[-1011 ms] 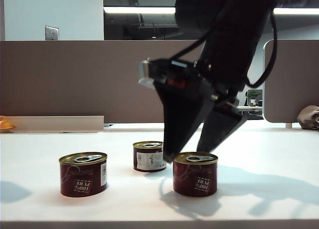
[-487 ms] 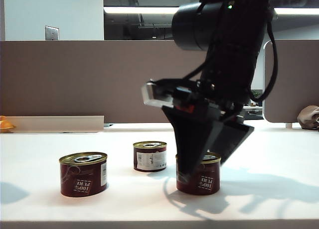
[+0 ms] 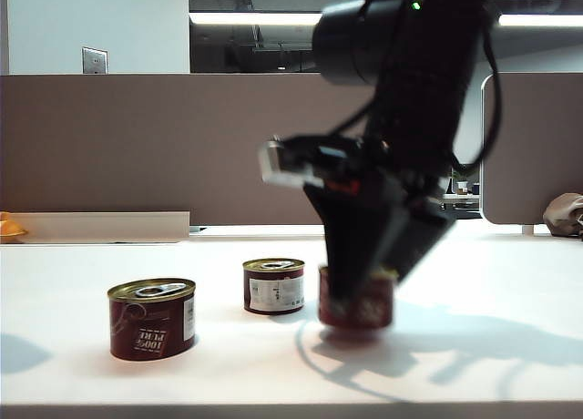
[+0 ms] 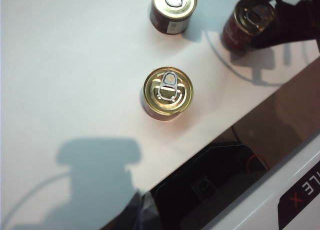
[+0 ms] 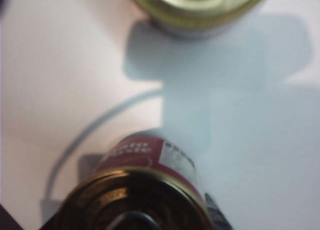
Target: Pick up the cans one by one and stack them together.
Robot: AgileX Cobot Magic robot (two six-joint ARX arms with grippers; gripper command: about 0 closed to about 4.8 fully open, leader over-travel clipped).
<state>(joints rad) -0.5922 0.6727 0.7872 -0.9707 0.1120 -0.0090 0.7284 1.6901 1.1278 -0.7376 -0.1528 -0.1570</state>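
The right gripper (image 3: 364,287) stands with its dark fingers down either side of the nearest can (image 3: 357,308), lifted just off the white table (image 3: 510,346); the can looks blurred, and the jaws press it. A second can (image 3: 273,285) sits just beside that gripper, toward the back, and a third can (image 3: 152,317) lies farther off on the same side. The left gripper is out of sight and shut; its wrist camera looks down on the third can's gold lid (image 4: 168,90).
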